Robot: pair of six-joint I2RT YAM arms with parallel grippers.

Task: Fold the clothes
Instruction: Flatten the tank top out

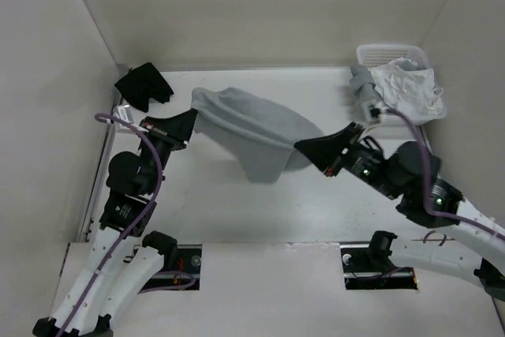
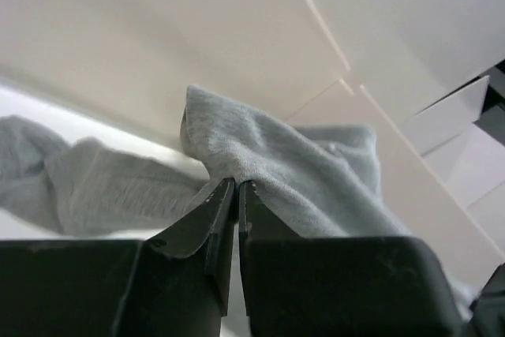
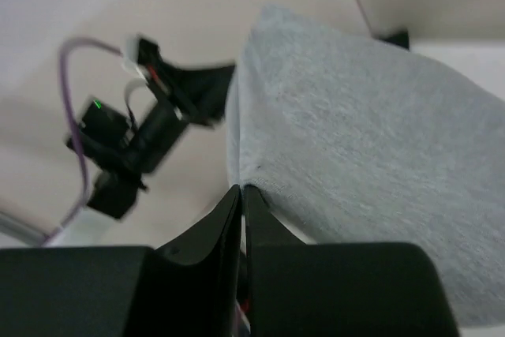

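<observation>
The clothes, a plain grey tank top [image 1: 252,128], hang stretched between my two grippers above the table, with a loose flap drooping down in the middle. My left gripper [image 1: 192,120] is shut on its left end; in the left wrist view the grey fabric [image 2: 268,163] bunches out of the closed gripper [image 2: 237,185]. My right gripper [image 1: 304,146] is shut on the right edge, and its wrist view shows the cloth [image 3: 371,132] rising from the closed gripper [image 3: 241,189].
A small black garment [image 1: 144,86] lies at the back left corner. A white plastic basket [image 1: 392,54] with white and pale-grey laundry [image 1: 406,88] stands at the back right. Walls enclose the table [image 1: 316,203] on three sides.
</observation>
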